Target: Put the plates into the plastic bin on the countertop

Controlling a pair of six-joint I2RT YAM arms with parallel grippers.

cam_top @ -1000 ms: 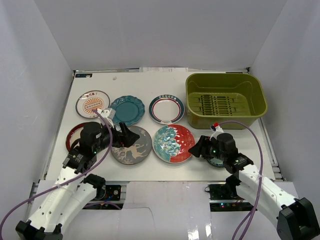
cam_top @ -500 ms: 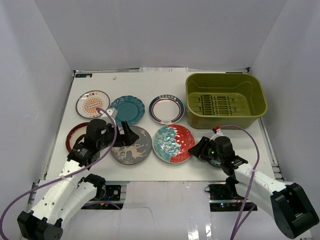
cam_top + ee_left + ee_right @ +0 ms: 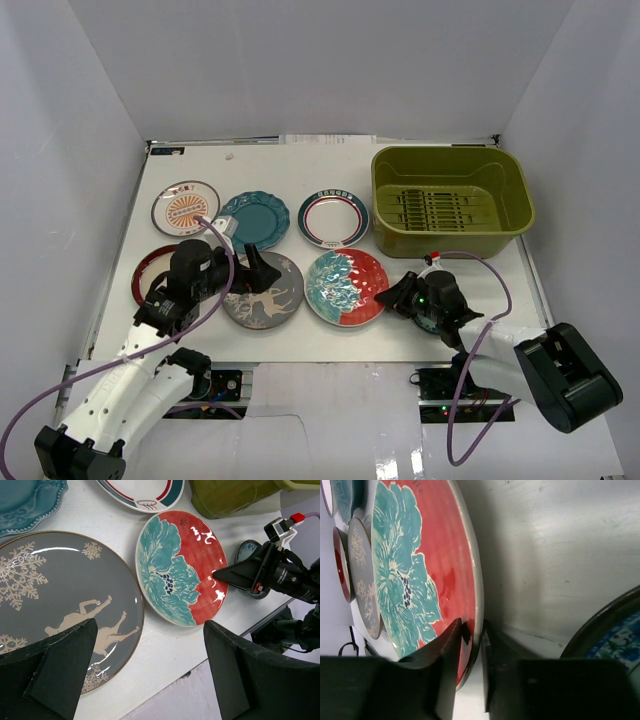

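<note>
Closing in since a second ago, my right pincer (image 3: 472, 630) straddles the red-and-teal plate's (image 3: 420, 570) right rim and seems clamped on it. That plate lies on the desk (image 3: 300, 170), near the bin (image 3: 450, 238). My left pincer (image 3: 150, 625) gapes wide over the deer plate (image 3: 60, 605).

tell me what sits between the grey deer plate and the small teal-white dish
the red-and-teal flower plate, its rim straddled by the right gripper; the top view shows it

Overhead view looks down; both wrist views, close, share the red-and-teal plate (image 3: 180, 567).
</note>
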